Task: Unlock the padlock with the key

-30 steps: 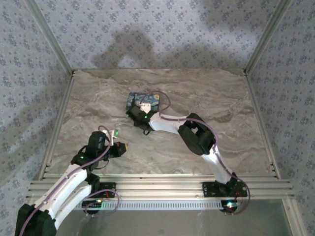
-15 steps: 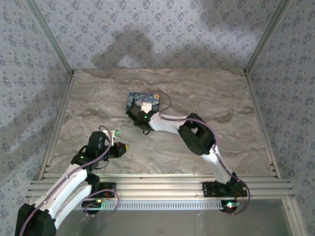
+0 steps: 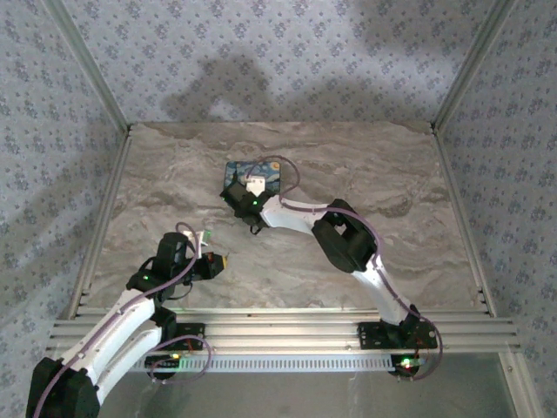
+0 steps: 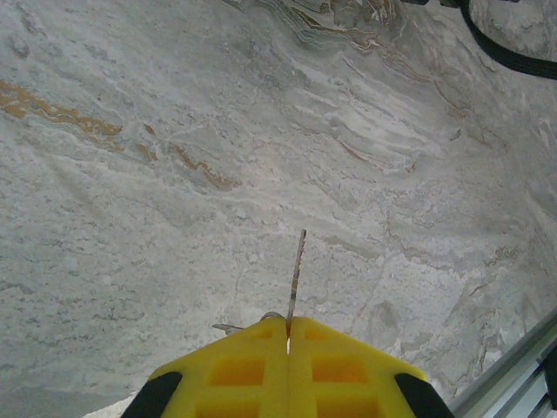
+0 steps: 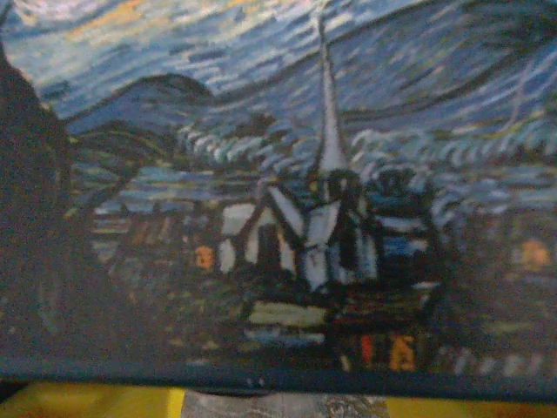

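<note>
Top external: marbled table [image 3: 174,192], patterned walls [image 3: 305,52].

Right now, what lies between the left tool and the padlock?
Bare table, in the top view, from the left tool to the padlock; the right tool is at the padlock.

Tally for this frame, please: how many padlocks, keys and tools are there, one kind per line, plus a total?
padlock: 1
key: 1, pinched in the left tool
tools: 2, left tool and right tool
Total: 4
</note>
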